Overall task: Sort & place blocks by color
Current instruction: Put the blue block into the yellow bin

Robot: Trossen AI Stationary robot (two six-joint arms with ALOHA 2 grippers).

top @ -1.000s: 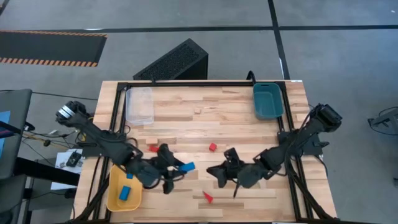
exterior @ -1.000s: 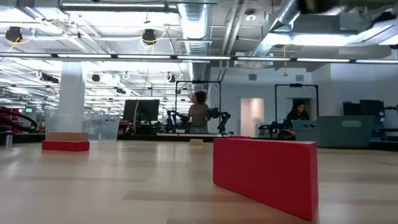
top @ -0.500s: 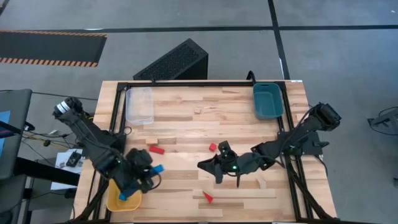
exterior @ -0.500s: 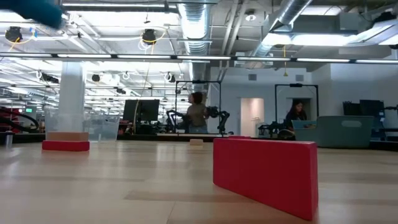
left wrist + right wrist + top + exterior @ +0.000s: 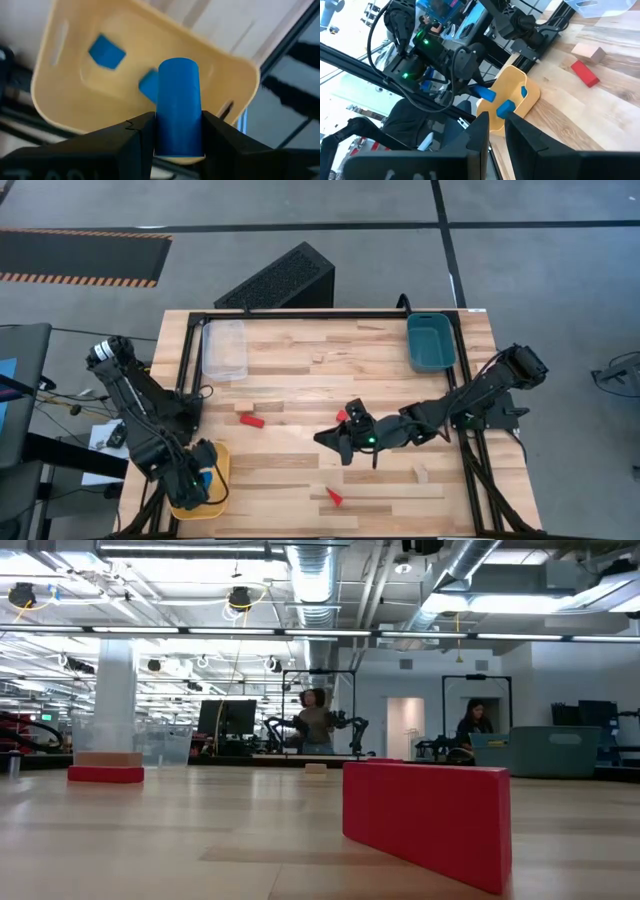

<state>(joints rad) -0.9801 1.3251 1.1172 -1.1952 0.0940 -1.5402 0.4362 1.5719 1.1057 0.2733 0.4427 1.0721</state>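
Note:
My left gripper hangs over the yellow tray at the table's near left corner, shut on a blue block. Two more blue blocks lie in the tray. My right gripper is at mid-table, open by a narrow gap, held high over the table, well above a small red cube and touching nothing. A red bar lies flat next to a pale wood block. The red wedge sits near the near edge and fills the low view. My left gripper pinches the blue block between its two fingers, one on each long side near the block's back end. The fingers come from above, pointing down, and lie along the block. It sticks out past the fingertips, lifted clear above the yellow tray.
A clear tray stands at the far left, a teal tray at the far right. Another pale block lies near the right near side. Bare wood stretches between the arms. People stand in the room beyond the table.
My left gripper has carried the blue block from left of mid-table toward the near left corner and now hangs over the yellow tray, still shut on it. My right gripper has moved toward the table's left and far side, and a little up.

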